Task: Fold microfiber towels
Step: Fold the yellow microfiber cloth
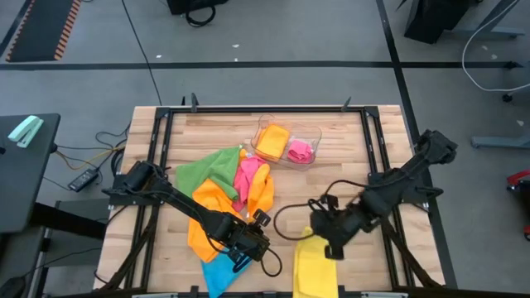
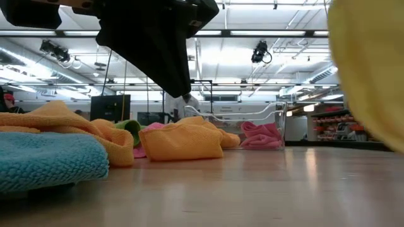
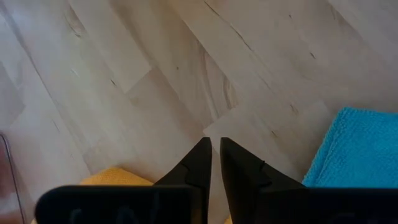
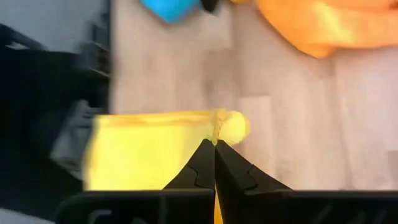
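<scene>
Yellow towel (image 4: 155, 149): microfiber, soft, light, limp; likely sags unless taken at a corner. Right gripper (image 4: 214, 144) pinches its rolled edge, cloth spread just beyond the fingertips. Left gripper (image 3: 215, 147) nearly closed, empty, blue towel (image 3: 357, 149) beside it.

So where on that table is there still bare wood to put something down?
Bare wood shows right of the clear tray, toward the table's right edge, and at the far left corner. The towel pile crowds the middle; the blue towel and yellow towel lie at the near edge.
</scene>
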Available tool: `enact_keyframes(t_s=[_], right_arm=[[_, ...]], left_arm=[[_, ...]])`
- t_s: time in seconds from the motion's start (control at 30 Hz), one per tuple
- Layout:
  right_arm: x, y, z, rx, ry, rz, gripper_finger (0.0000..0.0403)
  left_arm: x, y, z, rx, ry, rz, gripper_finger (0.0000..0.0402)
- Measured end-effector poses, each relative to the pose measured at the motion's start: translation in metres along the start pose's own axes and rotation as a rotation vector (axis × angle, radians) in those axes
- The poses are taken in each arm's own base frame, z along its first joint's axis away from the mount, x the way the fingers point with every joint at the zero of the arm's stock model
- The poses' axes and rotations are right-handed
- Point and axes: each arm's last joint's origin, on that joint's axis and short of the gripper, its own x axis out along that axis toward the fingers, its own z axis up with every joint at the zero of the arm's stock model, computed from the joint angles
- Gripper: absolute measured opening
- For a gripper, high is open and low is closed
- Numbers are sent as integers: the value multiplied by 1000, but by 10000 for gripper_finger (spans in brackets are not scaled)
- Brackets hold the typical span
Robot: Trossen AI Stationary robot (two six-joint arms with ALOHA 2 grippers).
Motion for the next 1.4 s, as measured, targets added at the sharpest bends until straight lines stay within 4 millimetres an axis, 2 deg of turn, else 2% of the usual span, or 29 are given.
enact_keyframes(t_s=[0.23, 0.37, 0.57, 0.83, 1.0, 1.13, 1.23, 1.4], right_arm=[[45, -39, -13, -39, 40, -144, 5], [62, -64, -15, -59, 46, -220, 5], [73, -102, -10, -129, 70, -343, 5], [74, -143, 4, -184, 88, -439, 5], [74, -151, 10, -217, 52, -488, 5], [75, -149, 13, -209, 22, -464, 5], [83, -141, 11, -218, 22, -437, 5], [109, -125, 4, -244, 46, -403, 5]], left_arm=[[0, 1, 0, -1, 1, 0, 43], [1, 2, 0, -4, 0, 2, 40], [1, 5, -1, -12, 2, 4, 37], [4, 15, -4, -68, 12, 15, 37], [4, 15, -4, -69, 10, 15, 32], [4, 15, -4, -107, 5, 16, 38], [4, 15, -3, -148, 3, 17, 40], [4, 16, -1, -209, -24, 22, 32]])
